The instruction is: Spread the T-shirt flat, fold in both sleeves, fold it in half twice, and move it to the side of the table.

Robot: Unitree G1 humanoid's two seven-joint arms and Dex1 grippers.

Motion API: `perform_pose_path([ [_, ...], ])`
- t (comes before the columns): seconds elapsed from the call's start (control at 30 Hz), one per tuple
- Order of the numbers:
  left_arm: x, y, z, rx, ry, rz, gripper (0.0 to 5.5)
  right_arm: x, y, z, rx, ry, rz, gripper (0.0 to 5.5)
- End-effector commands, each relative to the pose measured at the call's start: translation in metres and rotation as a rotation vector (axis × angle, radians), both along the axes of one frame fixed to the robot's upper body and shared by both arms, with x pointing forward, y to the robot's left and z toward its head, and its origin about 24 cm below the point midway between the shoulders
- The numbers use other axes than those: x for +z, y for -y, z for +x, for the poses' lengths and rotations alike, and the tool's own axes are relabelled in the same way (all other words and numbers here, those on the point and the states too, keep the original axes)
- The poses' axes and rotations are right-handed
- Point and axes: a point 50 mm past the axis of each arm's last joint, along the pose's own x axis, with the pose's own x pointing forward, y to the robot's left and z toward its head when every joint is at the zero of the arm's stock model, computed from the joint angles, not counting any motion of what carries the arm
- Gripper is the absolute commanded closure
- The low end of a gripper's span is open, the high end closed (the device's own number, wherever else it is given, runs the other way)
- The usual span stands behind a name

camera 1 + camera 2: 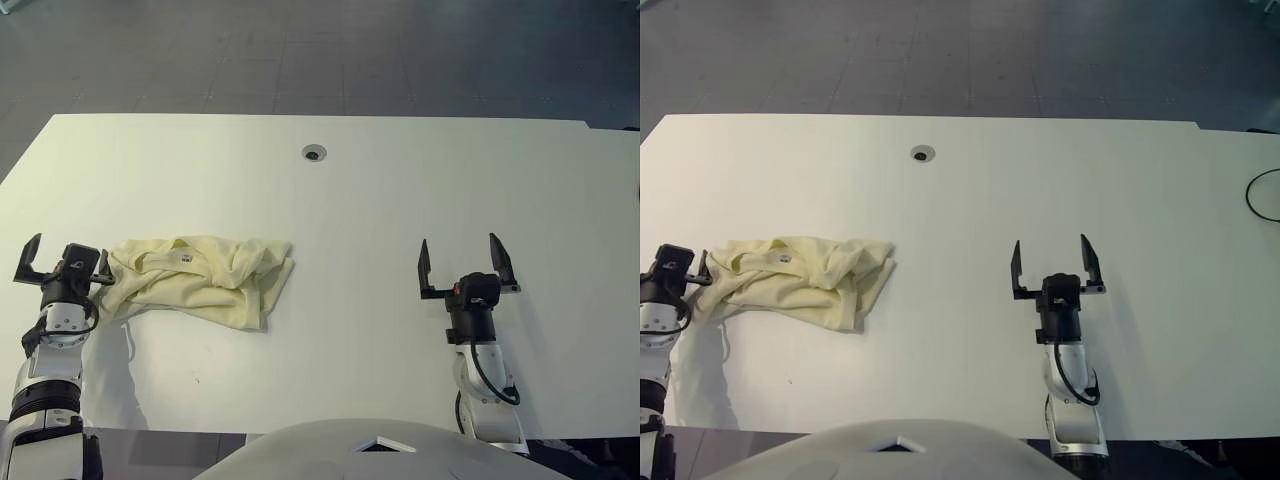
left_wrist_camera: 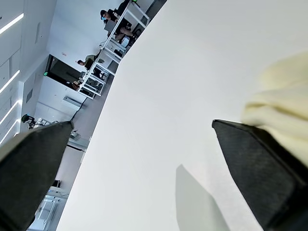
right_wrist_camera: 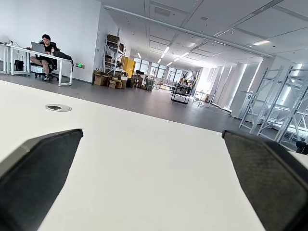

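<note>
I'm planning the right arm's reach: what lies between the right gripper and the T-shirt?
Nothing. In the left eye view, the stretch from the right gripper to the T-shirt is bare table.

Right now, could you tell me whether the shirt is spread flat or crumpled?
Crumpled: the shirt lies bunched in wrinkled folds on the table, not laid out flat.

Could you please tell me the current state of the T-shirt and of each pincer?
T-shirt: crumpled in a heap, not spread, on the table's left part.
Left pincer: open, empty, beside the T-shirt's edge.
Right pincer: open, empty, well apart from the T-shirt.
</note>
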Motion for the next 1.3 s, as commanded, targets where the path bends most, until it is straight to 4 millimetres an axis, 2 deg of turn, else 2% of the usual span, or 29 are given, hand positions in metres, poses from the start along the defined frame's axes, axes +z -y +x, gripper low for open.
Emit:
perform_pose_path([
  [0.03, -0.013, 0.006, -0.012, -0.039, -0.1, 0.0, 0.14, -0.002, 0.0, 0.001, 0.006, -0.007, -0.004, 0.1],
  [0.5, -0.011, 0.057, -0.012, -0.198, -0.167, -0.067, 0.14, 0.001, 0.002, 0.002, 0.002, 0.004, -0.01, 0.1],
  [0.8, -0.025, 0.105, -0.002, -0.281, -0.171, -0.146, 0.14, 0.008, 0.004, 0.005, 0.004, 0.03, -0.011, 0.1],
  [1.07, -0.036, 0.15, 0.003, -0.369, -0.166, -0.221, 0.14, 0.005, 0.004, 0.008, 0.018, 0.018, -0.019, 0.1],
  [1.3, -0.044, 0.176, -0.001, -0.417, -0.187, -0.253, 0.14, 0.0, 0.004, -0.002, 0.05, -0.102, -0.092, 0.1],
])
